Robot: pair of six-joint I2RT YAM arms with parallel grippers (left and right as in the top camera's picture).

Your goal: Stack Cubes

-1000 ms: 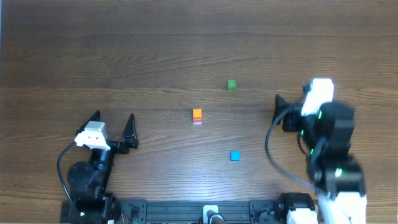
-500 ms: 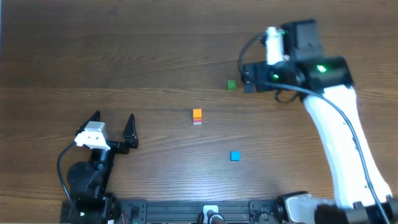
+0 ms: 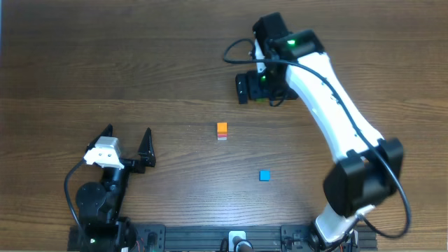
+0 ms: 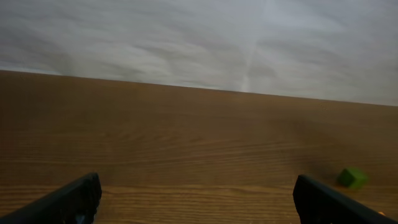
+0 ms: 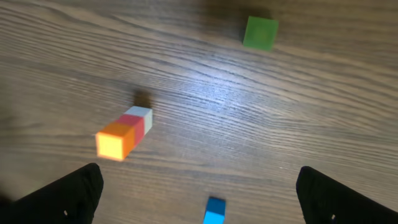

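No writing, label, number or sign can be read anywhere: the small green cube [image 5: 260, 32], the small blue cube [image 3: 264, 175], the stack of orange, red and white cubes [image 5: 124, 134] and the brown wood-grain counter [image 3: 140, 63] show plain surfaces.

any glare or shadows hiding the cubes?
Right wrist view: pale sheen on the table, small soft shadow beside the stack; green cube and blue cube unobscured. Top view: even light, no glare.
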